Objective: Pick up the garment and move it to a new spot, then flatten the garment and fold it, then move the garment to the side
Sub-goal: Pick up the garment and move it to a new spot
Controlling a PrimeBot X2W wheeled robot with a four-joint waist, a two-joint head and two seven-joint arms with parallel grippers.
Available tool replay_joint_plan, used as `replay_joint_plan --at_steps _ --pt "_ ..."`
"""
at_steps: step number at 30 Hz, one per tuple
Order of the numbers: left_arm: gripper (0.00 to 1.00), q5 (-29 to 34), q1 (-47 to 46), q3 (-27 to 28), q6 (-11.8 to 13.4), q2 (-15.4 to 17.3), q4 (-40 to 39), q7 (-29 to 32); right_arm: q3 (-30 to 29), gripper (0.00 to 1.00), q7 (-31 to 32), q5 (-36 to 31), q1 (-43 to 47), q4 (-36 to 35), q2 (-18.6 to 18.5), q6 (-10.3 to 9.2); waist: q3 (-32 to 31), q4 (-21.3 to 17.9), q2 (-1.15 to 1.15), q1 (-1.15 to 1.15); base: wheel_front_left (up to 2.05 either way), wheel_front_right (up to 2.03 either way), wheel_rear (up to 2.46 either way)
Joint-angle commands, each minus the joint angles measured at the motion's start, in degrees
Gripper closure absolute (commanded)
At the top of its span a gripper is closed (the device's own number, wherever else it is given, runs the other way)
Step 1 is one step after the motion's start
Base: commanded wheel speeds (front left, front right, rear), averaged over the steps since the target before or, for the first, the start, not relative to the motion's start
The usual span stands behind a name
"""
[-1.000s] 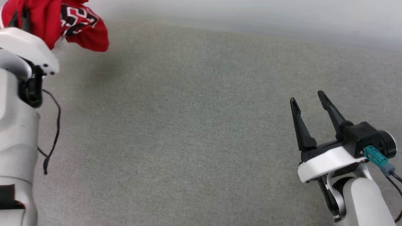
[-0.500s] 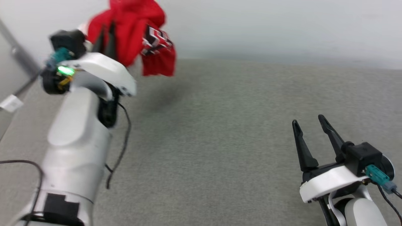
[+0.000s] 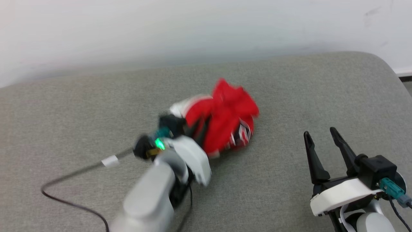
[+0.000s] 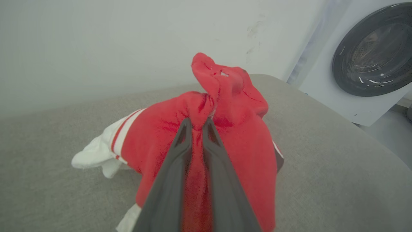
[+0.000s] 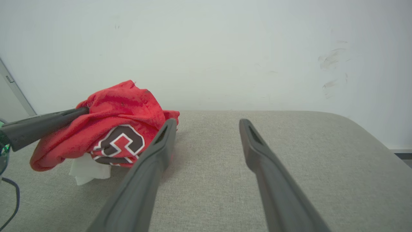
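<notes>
Left claw (image 4: 197, 124) clenched on the jersey T-shirt (image 4: 244, 138): the two dark tapered fingers (image 4: 173, 167) sit nearly parallel with a fold of red knit pinched between the tips. The shirt is a crumpled ball, soft matte red fabric. A white sleeve with red stripe trim sticks out on the left of the left wrist view, and a loose red peak stands above the tips. In the head view the left claw (image 3: 196, 129) and the jersey T-shirt (image 3: 230, 125) are blurred, roughly mid-tabletop, a bit toward the far edge. In the right wrist view the jersey T-shirt (image 5: 119, 109) shows a black white-edged character on the front, with a white fold under it touching the cover. One left claw (image 5: 45, 124) finger enters the bundle from the left. Right claw (image 3: 320, 132) released and empty, fingers spread in a V, at the near right, well apart from the shirt. Right claw (image 5: 207, 122) has bare cover ahead of it. The tabletop (image 3: 289, 80) has a grey woven textile cover, flat, with a rounded far-right corner. There is open room on every side of the bundle. A plain white wall (image 5: 331, 64) with scuffs runs along the far edge. A black cable (image 3: 64, 180) with a white tag trails from the left wrist across the cover. A white washing machine (image 4: 370, 58) with a dark round door stands beyond the corner.
</notes>
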Motion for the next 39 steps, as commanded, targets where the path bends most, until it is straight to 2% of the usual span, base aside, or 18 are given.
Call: replay_joint_plan --at_steps 1,5,7,8,9,10,18,24,30,31,39 --pt "1.0 -0.5 2.9 -1.7 -0.2 0.1 -0.8 0.8 0.0 0.0 -0.3 0.3 0.8 0.0 0.1 -0.02 0.9 -0.9 0.0 0.01 0.0 0.0 0.0" --pt "0.98 0.3 9.1 -7.7 0.0 0.1 -2.1 4.1 0.3 0.0 -0.8 1.4 0.7 0.3 0.1 -0.02 2.4 -1.0 0.0 0.01 0.0 0.0 0.0" --pt "0.53 1.0 11.1 -10.2 -0.2 0.0 -2.5 5.2 0.5 0.0 -1.2 1.5 0.5 0.6 0.1 -0.02 2.9 -0.6 0.0 0.01 0.0 0.0 0.0" --pt "0.12 0.7 11.9 -11.0 -0.3 0.0 -2.7 5.7 0.5 0.0 -1.3 1.7 0.4 0.7 0.1 -0.02 3.1 -0.3 0.0 0.01 0.0 0.0 0.0" --pt "0.03 0.8 12.2 -11.7 -0.3 0.1 -2.9 6.1 0.3 0.0 -1.5 1.7 0.3 0.8 0.1 -0.02 3.3 0.1 0.0 0.01 0.0 0.0 0.0" --pt "0.0 1.3 12.2 -12.2 0.0 0.1 -3.4 5.8 0.3 0.0 -1.6 1.9 0.1 1.0 0.1 -0.02 3.4 0.5 0.0 0.01 0.0 0.0 0.0" --pt "0.0 2.3 10.5 -13.1 2.5 0.0 -10.8 -1.5 -0.3 0.0 -1.8 1.8 1.0 2.0 0.1 -0.02 1.7 4.1 0.0 0.01 0.0 0.0 0.0" --pt "0.0 2.4 11.0 -8.4 6.0 1.7 -17.3 -4.0 -0.8 0.0 -1.1 1.5 1.9 1.7 0.1 -0.02 -0.1 5.7 0.0 0.01 0.0 0.0 0.0" --pt "0.0 2.1 14.0 -1.4 10.8 5.4 -22.0 -4.4 -1.4 0.0 -0.1 0.9 3.1 0.9 0.1 -0.02 -1.7 6.7 0.0 0.01 0.0 0.0 0.0" --pt "0.0 2.1 14.0 -1.4 10.8 5.4 -22.0 -4.4 -1.4 0.0 -0.1 0.9 3.1 0.9 0.1 -0.02 -1.7 6.7 0.0 0.01 0.0 0.0 0.0" --pt "0.0 1.3 21.2 6.2 15.6 11.8 -25.0 -4.4 -1.8 0.0 1.5 0.3 5.6 -0.4 0.1 -0.02 -4.1 6.9 0.0 0.01 0.0 0.0 0.0"
